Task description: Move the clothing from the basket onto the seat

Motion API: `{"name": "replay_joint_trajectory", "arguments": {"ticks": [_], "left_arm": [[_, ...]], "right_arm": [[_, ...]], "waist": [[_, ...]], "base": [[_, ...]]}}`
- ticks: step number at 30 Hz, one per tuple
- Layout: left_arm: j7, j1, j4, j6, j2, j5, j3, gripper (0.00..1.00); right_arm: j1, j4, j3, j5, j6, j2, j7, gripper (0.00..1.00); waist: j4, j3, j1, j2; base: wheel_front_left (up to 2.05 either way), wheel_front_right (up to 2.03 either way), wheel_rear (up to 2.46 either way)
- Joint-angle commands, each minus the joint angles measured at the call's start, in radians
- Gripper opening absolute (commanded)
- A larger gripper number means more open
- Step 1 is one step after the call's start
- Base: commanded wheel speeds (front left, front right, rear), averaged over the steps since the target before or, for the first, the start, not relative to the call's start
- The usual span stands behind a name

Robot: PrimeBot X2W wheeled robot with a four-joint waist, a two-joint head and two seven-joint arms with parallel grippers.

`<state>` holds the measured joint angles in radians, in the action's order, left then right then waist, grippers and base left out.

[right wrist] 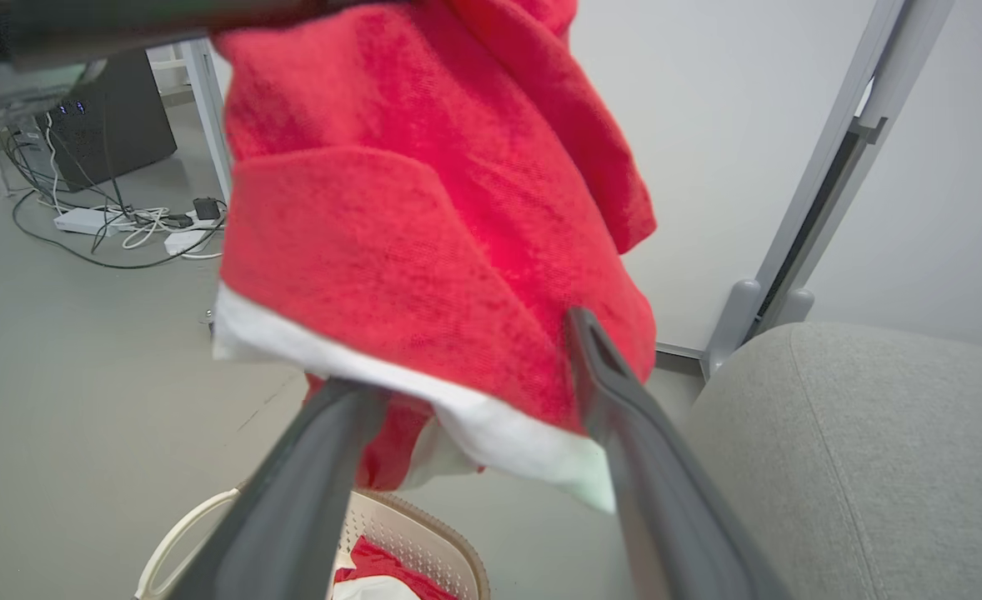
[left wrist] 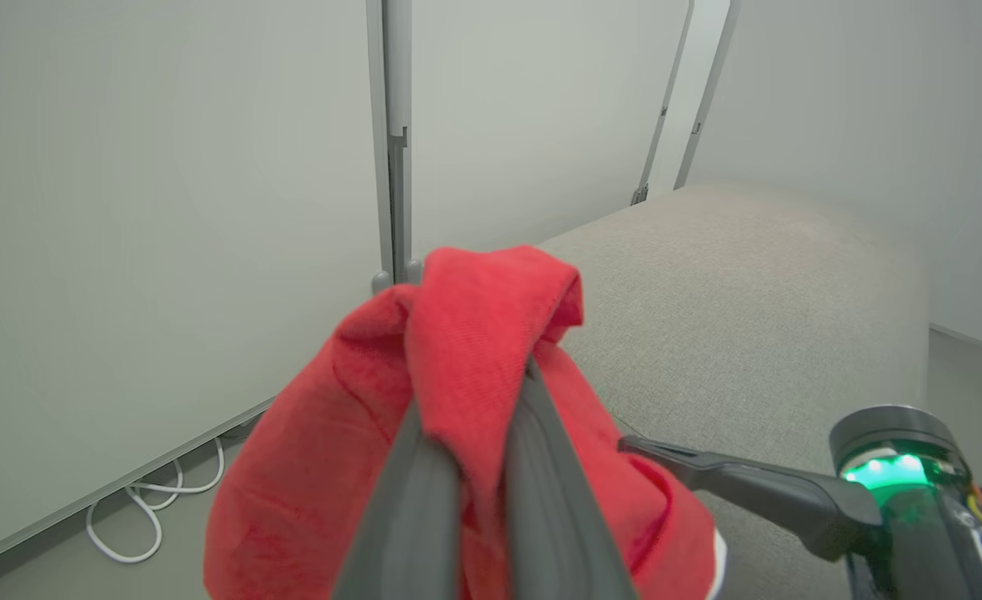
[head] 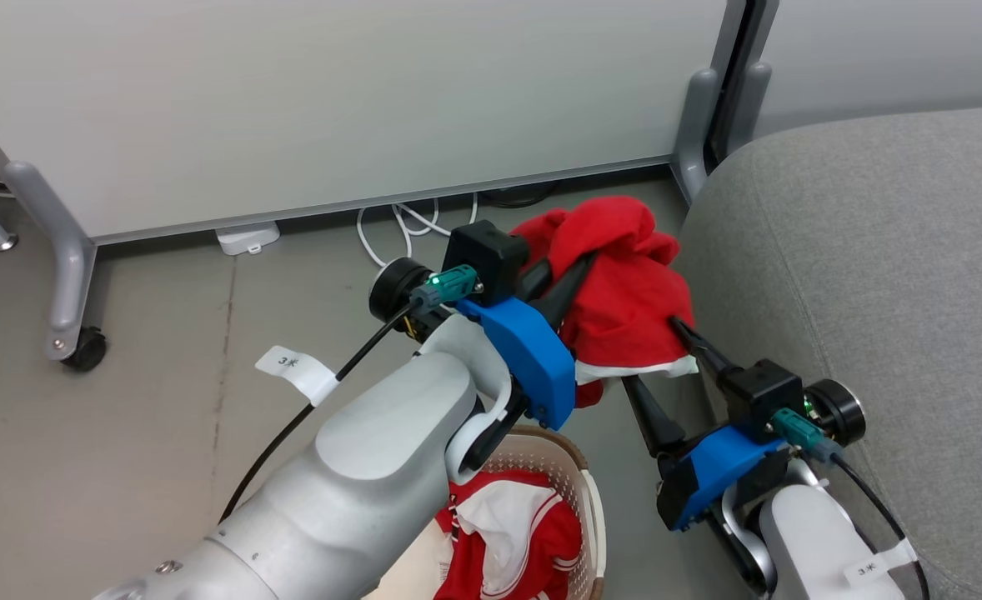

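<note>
A red garment [head: 624,275] with a white hem hangs in the air between the basket and the seat [head: 874,292], a large grey cushion on the right. My left gripper [head: 578,271] is shut on a bunched fold at the top of this garment [left wrist: 491,333]. My right gripper [head: 653,354] stands open just below, with the white hem [right wrist: 424,400] draped between its spread fingers [right wrist: 641,467]. The cream basket [head: 578,471] sits on the floor under my left forearm. In it lies a second red and white garment [head: 508,533].
White partition panels [head: 333,100] on grey wheeled feet [head: 66,283] stand behind. A white cable [head: 403,225] and a small white box [head: 247,237] lie at the panel's base. The right wrist view shows more cables and a dark case [right wrist: 116,117] at the far left.
</note>
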<state>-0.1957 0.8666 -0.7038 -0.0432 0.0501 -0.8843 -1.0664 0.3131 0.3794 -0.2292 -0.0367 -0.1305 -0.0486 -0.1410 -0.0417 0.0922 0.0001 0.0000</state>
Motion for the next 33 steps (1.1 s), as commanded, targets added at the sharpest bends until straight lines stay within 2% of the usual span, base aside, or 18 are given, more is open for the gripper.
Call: {"name": "replay_joint_trajectory", "arguments": {"ticks": [1,9,10,11,12,24,25,26,27,30,31,32,33], "left_arm": [[-0.007,0.024,0.006,0.005,0.001,-0.009,-0.009,0.0],[-0.019,0.034,0.01,0.014,0.001,-0.043,-0.05,0.0],[-0.022,0.034,0.009,0.015,0.001,-0.046,-0.055,0.0],[-0.023,0.034,0.008,0.014,0.001,-0.049,-0.059,0.0],[-0.025,0.034,0.007,0.015,0.001,-0.052,-0.063,0.0],[-0.038,0.034,-0.009,0.026,0.001,-0.09,-0.103,0.0],[-0.039,0.035,-0.011,0.027,0.001,-0.092,-0.105,0.17],[-0.04,0.036,-0.013,0.03,0.001,-0.093,-0.108,0.42],[-0.042,0.038,-0.014,0.033,0.001,-0.095,-0.111,0.47],[-0.045,0.04,-0.017,0.034,0.001,-0.102,-0.12,0.86],[-0.045,0.041,-0.019,0.034,0.001,-0.103,-0.123,0.96],[-0.045,0.043,-0.02,0.033,0.001,-0.105,-0.126,1.0],[-0.044,0.043,-0.021,0.033,0.001,-0.108,-0.128,1.0]], "right_arm": [[0.032,0.023,-0.006,-0.003,0.0,-0.003,-0.002,1.0],[0.112,0.13,-0.022,-0.035,0.0,-0.003,-0.025,1.0],[0.117,0.142,-0.023,-0.044,0.0,-0.003,-0.027,0.57],[0.122,0.151,-0.024,-0.049,0.0,-0.003,-0.032,0.36],[0.126,0.159,-0.025,-0.056,0.0,-0.003,-0.038,0.0],[0.133,0.231,-0.046,-0.109,0.0,-0.003,-0.082,0.0],[0.134,0.235,-0.048,-0.113,0.0,-0.003,-0.084,0.0],[0.134,0.238,-0.05,-0.116,0.0,-0.003,-0.084,0.0],[0.134,0.24,-0.051,-0.116,0.0,-0.003,-0.085,0.0],[0.136,0.246,-0.05,-0.122,0.0,-0.003,-0.089,0.0],[0.138,0.248,-0.05,-0.124,0.0,-0.003,-0.091,0.0],[0.139,0.25,-0.049,-0.124,0.0,-0.003,-0.092,0.0],[0.14,0.252,-0.049,-0.124,0.0,-0.003,-0.093,0.0]], "waist": [[0.002,0.0,-0.0001,0.0],[0.011,-0.004,-0.0001,0.0],[0.012,-0.006,-0.0001,0.0],[0.013,-0.008,-0.0001,0.0],[0.013,-0.01,-0.0001,0.0],[0.008,-0.033,-0.0001,0.0],[0.007,-0.034,-0.0001,0.0],[0.007,-0.035,-0.0001,0.0],[0.006,-0.036,-0.0001,0.0],[0.005,-0.039,-0.0001,0.0],[0.005,-0.039,-0.0001,0.0],[0.005,-0.039,-0.0001,0.0],[0.005,-0.04,-0.0001,0.0]], "base": [[0.0,0.0,0.0],[0.0,0.0,0.0],[0.0,0.0,0.0],[0.0,0.0,0.0],[0.0,0.0,0.0],[0.0,0.0,0.0],[0.0,0.0,0.0],[0.0,0.0,0.0],[0.0,0.0,0.0],[0.0,0.0,0.0],[0.0,0.0,0.0],[0.0,0.0,0.0],[0.0,0.0,0.0]]}}
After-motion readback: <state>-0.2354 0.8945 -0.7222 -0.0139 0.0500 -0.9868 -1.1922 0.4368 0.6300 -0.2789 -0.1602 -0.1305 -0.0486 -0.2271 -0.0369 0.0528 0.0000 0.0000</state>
